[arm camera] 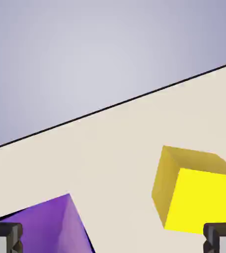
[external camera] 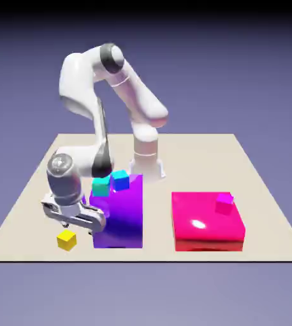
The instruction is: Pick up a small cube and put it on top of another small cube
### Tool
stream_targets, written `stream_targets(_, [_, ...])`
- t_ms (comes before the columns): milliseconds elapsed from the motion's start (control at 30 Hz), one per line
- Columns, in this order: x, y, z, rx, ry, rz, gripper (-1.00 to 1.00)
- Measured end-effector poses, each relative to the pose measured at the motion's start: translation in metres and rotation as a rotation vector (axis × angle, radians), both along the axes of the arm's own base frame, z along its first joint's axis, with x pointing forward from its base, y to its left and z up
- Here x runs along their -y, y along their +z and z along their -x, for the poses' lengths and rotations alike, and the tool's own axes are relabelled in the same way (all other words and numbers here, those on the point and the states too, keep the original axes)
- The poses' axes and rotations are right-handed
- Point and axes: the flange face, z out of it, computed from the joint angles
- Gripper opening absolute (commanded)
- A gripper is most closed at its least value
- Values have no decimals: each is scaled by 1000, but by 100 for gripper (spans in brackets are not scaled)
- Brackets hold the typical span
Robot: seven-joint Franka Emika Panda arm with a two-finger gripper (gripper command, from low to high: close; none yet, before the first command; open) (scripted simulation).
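Four small cubes: yellow (external camera: pixel 66 240), teal (external camera: pixel 101 187), blue (external camera: pixel 120 179), apparently magenta (external camera: pixel 224 204); two blocks: purple (external camera: pixel 120 216), pink (external camera: pixel 207 221).

Looks like a rendered sim scene: flat beige square table (external camera: pixel 263 210), plain blue-violet backdrop (external camera: pixel 238 63) (no real room), glossy toy-coloured blocks.

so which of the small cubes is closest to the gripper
The yellow small cube, alone on the table just below the gripper. The teal and blue cubes sit atop the purple block.

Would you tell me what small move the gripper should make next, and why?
Probably shift the gripper sideways to centre over the yellow cube. In the hand view the cube sits off toward one fingertip, nothing lies between the open tips, and it rests on the table.
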Motion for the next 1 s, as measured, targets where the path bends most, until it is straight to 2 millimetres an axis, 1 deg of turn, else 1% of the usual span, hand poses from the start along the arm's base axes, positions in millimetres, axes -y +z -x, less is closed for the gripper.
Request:
stream_targets(67, [29,-12,11,-29,-71,-26,0])
stream_targets(100, [34,-6,11,-21,-84,-40,0])
stream_targets(133, [34,0,10,-14,-84,-47,0])
stream_targets(167, [34,0,10,-14,-84,-47,0])
stream_targets(233, [29,-51,20,-14,-85,-46,0])
stream_targets(267, [26,-67,24,-14,-84,-47,-100])
stream_targets(333, [26,-68,24,-14,-84,-47,-100])
stream_targets(400, [33,-17,13,-13,-85,-47,-100])
stream_targets(433, [31,-3,12,-29,-80,-59,-100])
stream_targets(467, [24,1,13,-41,-45,-64,-100])
stream_targets(533, [10,26,5,-32,54,-43,-100])
stream_targets(667, [-21,77,-9,-16,250,-2,-100])
stream_targets(833, [-68,143,-22,7,467,64,-100])
stream_targets(867, [-78,156,-23,10,502,77,-100])
stream_targets(1000, [-113,194,-14,5,530,103,-100])
